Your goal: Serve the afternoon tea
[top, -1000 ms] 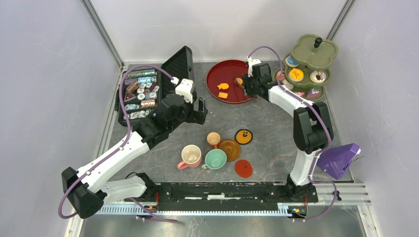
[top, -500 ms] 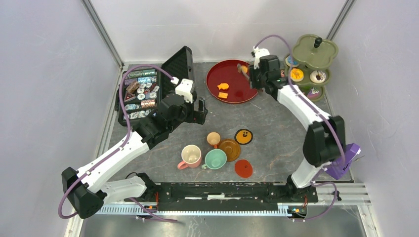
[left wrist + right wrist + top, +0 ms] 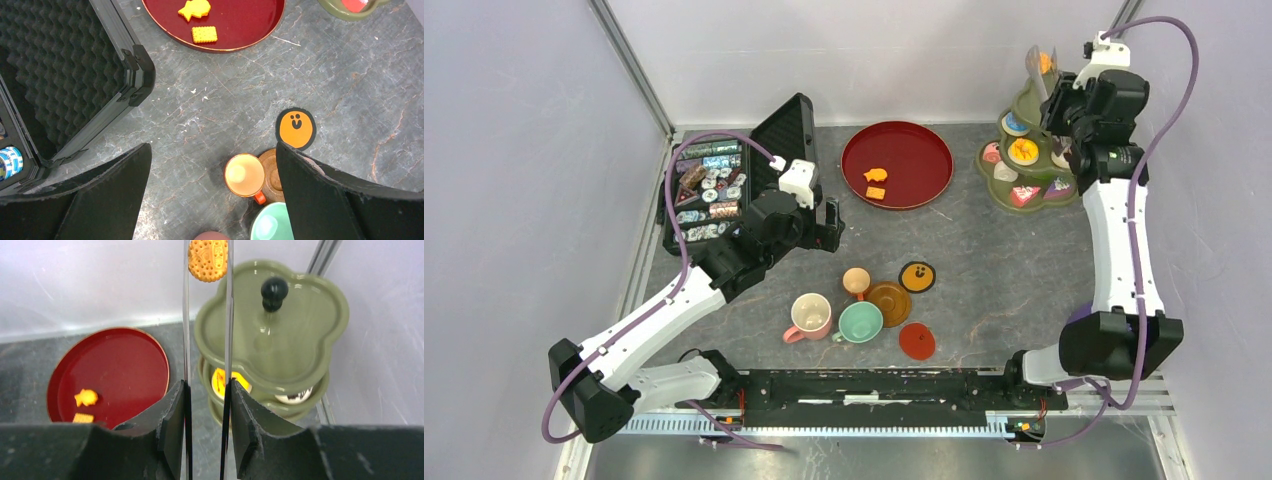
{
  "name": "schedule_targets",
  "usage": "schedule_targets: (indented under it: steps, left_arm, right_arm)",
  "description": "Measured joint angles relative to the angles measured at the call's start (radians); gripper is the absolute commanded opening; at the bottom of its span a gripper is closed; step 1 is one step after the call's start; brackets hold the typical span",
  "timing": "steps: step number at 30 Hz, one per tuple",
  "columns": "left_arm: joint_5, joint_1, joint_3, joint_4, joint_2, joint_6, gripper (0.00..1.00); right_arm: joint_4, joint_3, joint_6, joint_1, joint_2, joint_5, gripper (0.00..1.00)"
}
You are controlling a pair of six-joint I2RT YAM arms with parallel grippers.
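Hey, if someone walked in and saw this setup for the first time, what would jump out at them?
First, the right gripper, clamped on thin metal tongs that pinch an orange biscuit up by the top tier of the green stand in the far right corner. Next, the red tray at the far middle holding two more biscuits, and the left gripper hanging open beside the open case.
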Motion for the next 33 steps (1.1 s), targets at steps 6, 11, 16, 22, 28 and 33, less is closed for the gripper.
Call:
schedule_targets:
  steps: [6,11,16,22,28,33]
  left_arm:
    - [0.0,0.0,0.0,0.0,0.0,0.0,1.0]
    - [0.0,0.0,0.0,0.0,0.0,0.0,1.0]
    - [0.0,0.0,0.0,0.0,0.0,0.0,1.0]
    - [0.0,0.0,0.0,0.0,0.0,0.0,1.0]
    - [0.0,0.0,0.0,0.0,0.0,0.0,1.0]
    - [0.0,0.0,0.0,0.0,0.0,0.0,1.0]
  right_arm:
    - [-0.095,-0.007,-0.003,-0.033,0.019,-0.036,0.25]
    - [-0.119,-0.028,-0.016,-0.049,0.019,-0.021,0.28]
    - [-0.137,-0.05,-0.027,-0.053,0.015,-0.01,0.37]
    - [-0.16,-0.066,-0.035,-0.053,-0.005,-0.01,0.51]
    - [-0.16,-0.065,-0.05,-0.053,-0.038,-0.01,0.58]
    - [-0.162,-0.015,-0.05,-0.053,-0.048,-0.028,0.57]
